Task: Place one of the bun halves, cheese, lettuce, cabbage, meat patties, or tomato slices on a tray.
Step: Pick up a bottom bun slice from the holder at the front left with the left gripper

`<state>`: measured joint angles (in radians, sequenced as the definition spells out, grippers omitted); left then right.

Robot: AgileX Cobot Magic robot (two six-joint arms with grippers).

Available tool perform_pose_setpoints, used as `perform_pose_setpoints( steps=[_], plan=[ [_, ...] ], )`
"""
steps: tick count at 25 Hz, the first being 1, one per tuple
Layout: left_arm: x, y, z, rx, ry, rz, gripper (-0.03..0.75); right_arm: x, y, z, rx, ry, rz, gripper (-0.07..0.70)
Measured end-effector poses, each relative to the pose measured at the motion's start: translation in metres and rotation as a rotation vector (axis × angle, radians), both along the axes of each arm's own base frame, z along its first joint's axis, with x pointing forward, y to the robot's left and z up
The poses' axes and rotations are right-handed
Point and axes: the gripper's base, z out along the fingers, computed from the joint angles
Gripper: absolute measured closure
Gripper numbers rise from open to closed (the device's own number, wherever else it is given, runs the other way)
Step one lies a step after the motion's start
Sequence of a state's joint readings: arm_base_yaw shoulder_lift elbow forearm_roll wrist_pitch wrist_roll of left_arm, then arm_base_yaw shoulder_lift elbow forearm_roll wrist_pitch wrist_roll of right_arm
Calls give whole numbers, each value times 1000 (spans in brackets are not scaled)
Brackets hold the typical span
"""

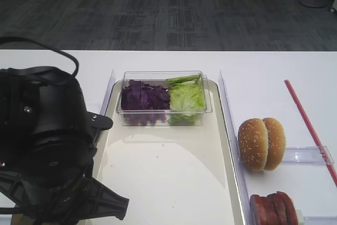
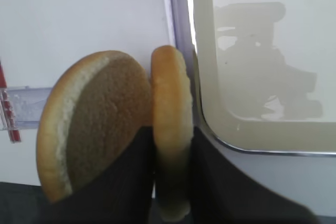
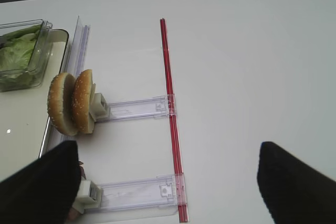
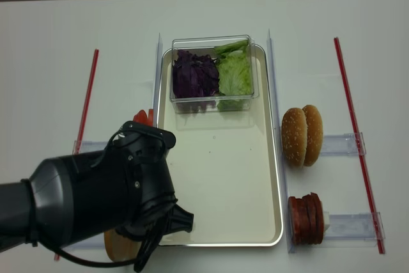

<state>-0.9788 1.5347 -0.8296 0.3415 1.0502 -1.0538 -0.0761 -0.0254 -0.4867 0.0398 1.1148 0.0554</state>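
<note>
Left gripper [image 2: 172,182] clamped on one bun half [image 2: 171,129] standing on edge, 2nd bun half [image 2: 97,124] beside it, just left of tray [image 2: 252,149]. Farther: cabbage [image 1: 144,98] & lettuce [image 1: 186,97] in clear box [image 1: 163,112] at tray's far end. Right gripper [image 3: 168,182] fingers spread, holding nothing.

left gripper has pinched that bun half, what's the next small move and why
Probably lift straight up, then shift right over the tray. The left gripper is shut on the bun half, which stands on edge beside a second half, just off the tray's metal rim.
</note>
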Motion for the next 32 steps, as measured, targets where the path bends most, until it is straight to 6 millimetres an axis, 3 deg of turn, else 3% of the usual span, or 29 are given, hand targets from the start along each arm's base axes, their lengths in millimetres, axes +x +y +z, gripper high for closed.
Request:
perform_pose_setpoints(
  steps=[10,21,32],
  plan=[
    [0,1,1,16,6,6,594,0,0,0,2,0,-1,-60],
    [11,-15,36,0,-15,1,595,0,0,0,2,0,-1,-60],
    [11,-18,40,-14,4,-40,596,0,0,0,2,0,-1,-60]
  ],
)
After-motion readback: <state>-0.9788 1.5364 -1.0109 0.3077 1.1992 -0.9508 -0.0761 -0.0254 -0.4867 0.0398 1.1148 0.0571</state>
